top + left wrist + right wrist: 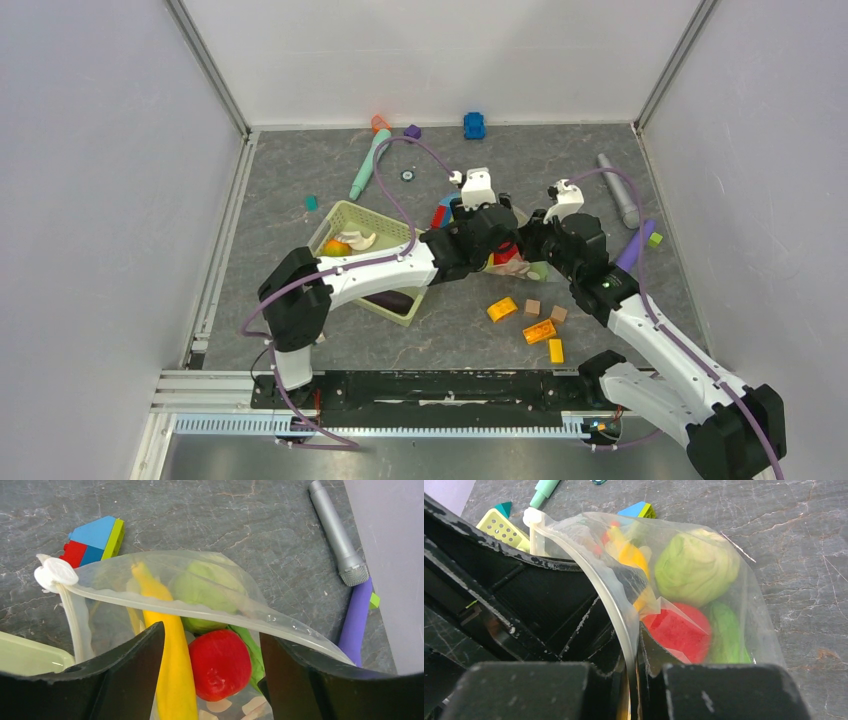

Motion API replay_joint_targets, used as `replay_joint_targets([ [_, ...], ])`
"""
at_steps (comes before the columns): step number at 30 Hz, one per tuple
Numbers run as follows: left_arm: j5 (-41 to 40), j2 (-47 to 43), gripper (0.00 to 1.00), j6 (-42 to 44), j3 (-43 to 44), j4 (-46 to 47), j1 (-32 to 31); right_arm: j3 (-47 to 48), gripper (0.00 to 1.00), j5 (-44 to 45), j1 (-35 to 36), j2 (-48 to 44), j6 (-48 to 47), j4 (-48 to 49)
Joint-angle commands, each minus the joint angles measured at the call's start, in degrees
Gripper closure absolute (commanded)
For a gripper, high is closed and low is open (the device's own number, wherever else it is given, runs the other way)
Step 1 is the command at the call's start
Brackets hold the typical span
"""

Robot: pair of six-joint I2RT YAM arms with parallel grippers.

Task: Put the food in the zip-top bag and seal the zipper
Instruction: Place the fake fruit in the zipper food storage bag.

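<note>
The clear zip-top bag (pixel 512 262) lies between my two grippers, right of the basket. In the left wrist view the bag (pixel 100 605) holds a pale green cabbage (pixel 207 587), a red tomato (pixel 220 662), a yellow piece (pixel 172 675) and a green cucumber (pixel 250 652). The zipper (pixel 200 611) runs across the open mouth to a white slider (pixel 55 573). My left gripper (pixel 211 630) is open and empty, its fingers standing in the mouth on either side of the tomato. My right gripper (pixel 636 635) is shut on the zipper edge (pixel 609 600).
The pale green basket (pixel 372 218) to the left holds a mango (pixel 335 247), white pieces and an eggplant (pixel 392 301). Orange, yellow and tan blocks (pixel 539 331) lie near the front. A grey microphone (pixel 620 190), a purple stick (pixel 636 245) and a teal stick (pixel 368 165) lie further back.
</note>
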Motion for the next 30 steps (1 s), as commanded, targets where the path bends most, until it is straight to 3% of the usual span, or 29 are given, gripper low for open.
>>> replay_joint_targets([
  [1, 4.99, -3.37, 0.19, 5.35, 1.55, 1.05, -1.11, 1.15, 0.88, -3.49, 0.74, -1.17, 1.15, 6.65],
  [4, 7.75, -6.06, 0.02, 8.38, 0.87, 0.81, -1.15, 1.23, 0.87, -3.59, 0.74, -1.00, 1.11, 6.62],
  [5, 8.53, -7.17, 0.00, 9.26, 0.52, 0.53, -1.13, 1.23, 0.87, -3.63, 0.74, -1.03, 1.08, 6.66],
  [10, 8.82, -13.53, 0.00, 11.76, -2.73, -1.57, -1.18, 1.40, 0.88, -3.68, 0.73, -0.58, 0.83, 6.33],
  [14, 4.06, -18.90, 0.00, 11.39, -7.26, -4.00, -1.12, 1.84, 0.87, -3.64, 0.75, -0.36, 0.11, 5.48],
  [20, -6.96, -23.52, 0.00, 2.79, -13.01, -11.33, -0.39, 2.13, 0.88, -3.53, 0.75, -0.42, -0.42, 5.00],
  [27, 6.77, -19.42, 0.01, -2.61, -13.98, -13.87, 4.64, 1.98, 0.88, -3.84, 0.74, -0.07, -0.50, 5.00],
  [30, 11.48, -16.60, 0.11, -3.31, -12.96, -13.48, 6.26, 2.02, 0.87, -3.73, 0.75, 0.25, -0.76, 3.88],
])
